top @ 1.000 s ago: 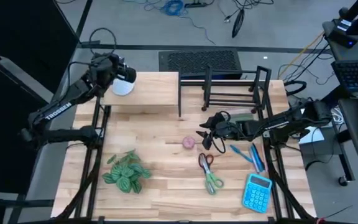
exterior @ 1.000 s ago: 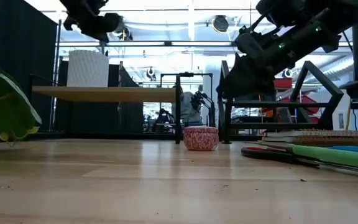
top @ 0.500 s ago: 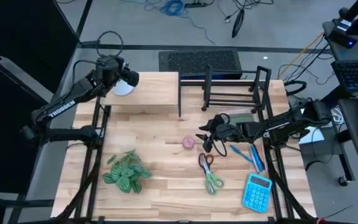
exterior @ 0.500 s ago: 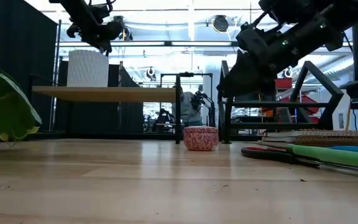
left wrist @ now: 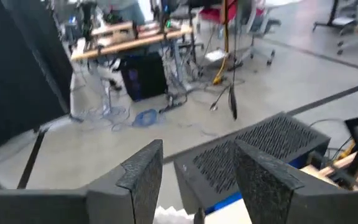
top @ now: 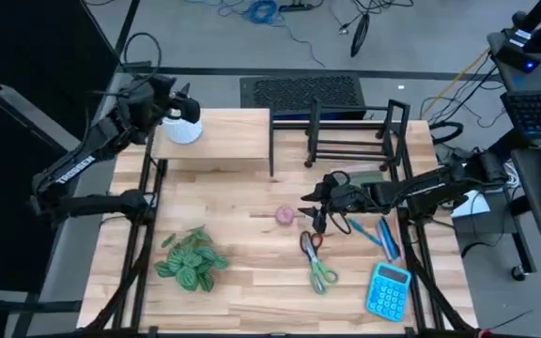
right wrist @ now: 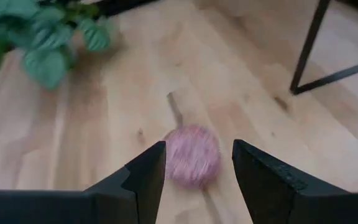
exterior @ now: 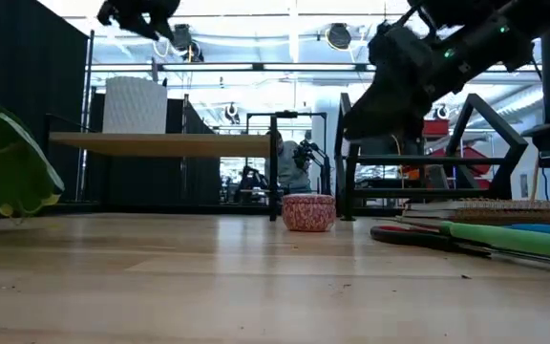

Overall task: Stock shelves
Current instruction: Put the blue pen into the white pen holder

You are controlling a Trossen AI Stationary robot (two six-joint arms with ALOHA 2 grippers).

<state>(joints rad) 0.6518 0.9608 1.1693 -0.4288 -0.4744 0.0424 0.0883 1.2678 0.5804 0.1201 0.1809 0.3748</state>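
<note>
Pale-wood riser shelf (top: 216, 139) stands at the desk's (top: 252, 268) back left edge, the black wire rack (top: 350, 131) beside it. Left end effector (top: 178, 110), released, hangs above a white cup (top: 184, 130) on the riser's left end. Right end effector (top: 310, 208), released, hovers just beside a pink bowl (top: 285, 215) on open desk.

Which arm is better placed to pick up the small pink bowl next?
The right. Its claw is open and hangs just beside the pink bowl, which sits between the fingers in the right wrist view. The left claw is far off, above the white pot on the pale-wood shelf.
</note>
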